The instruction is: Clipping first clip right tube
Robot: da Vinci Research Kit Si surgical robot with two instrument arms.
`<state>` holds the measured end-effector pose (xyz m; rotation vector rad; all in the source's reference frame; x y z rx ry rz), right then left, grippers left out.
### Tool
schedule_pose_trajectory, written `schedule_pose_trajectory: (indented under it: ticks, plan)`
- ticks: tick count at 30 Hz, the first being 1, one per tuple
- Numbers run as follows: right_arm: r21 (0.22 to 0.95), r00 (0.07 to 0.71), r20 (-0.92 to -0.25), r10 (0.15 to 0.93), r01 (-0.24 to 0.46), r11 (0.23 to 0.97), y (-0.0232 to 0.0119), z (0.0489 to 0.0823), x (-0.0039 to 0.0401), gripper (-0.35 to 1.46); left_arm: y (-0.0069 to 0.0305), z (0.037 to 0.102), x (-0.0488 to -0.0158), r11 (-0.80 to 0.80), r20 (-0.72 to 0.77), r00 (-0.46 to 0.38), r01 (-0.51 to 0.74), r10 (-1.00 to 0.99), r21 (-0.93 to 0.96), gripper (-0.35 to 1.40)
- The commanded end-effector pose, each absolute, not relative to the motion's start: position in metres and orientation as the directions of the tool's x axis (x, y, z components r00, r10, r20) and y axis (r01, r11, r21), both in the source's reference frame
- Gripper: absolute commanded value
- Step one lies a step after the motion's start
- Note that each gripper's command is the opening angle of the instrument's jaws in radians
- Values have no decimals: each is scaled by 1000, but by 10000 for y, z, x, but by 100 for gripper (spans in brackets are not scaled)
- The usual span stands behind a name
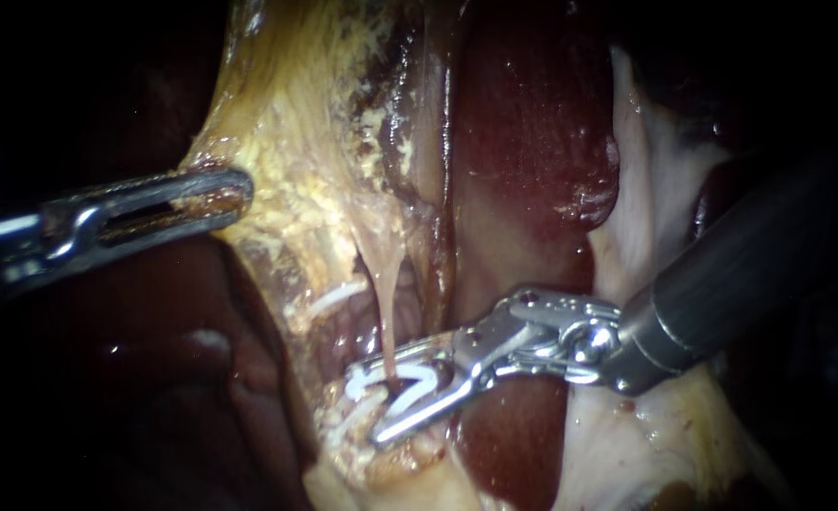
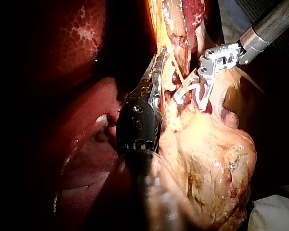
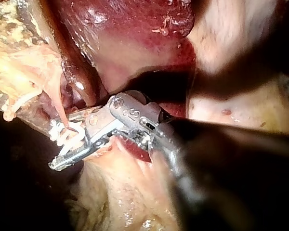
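Closest to the endoscope, my right tool [image 1: 367,405] stood half open, its jaws cradling a white clip [image 1: 419,378] astride a thin tube [image 1: 388,303]. My left tool [image 1: 239,194] was clamped on yellowish tissue [image 1: 296,142]. The thin tube ran top to bottom, crossing the jaws at a slant. I judged it best to seat it deep, then close slowly.
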<state>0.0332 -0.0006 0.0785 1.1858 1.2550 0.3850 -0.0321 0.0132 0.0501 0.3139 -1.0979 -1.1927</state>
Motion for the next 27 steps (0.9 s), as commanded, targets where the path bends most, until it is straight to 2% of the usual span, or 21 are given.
schedule_pose_trajectory:
  ticks: [1, 9, 27]
  plan:
    - [841, 342, -521, 782, 358, 404, -6, 784, 331, 56, 132, 501, -322, 397, 515, -41, 584, -856, 708, -35]
    - [840, 367, -527, 766, 362, 405, -10, 783, 316, 51, 132, 501, -322, 397, 515, -41, 584, -856, 708, -35]
    - [839, 363, -531, 766, 352, 414, -13, 796, 314, 49, 132, 501, -322, 398, 515, -41, 584, -856, 708, -35]
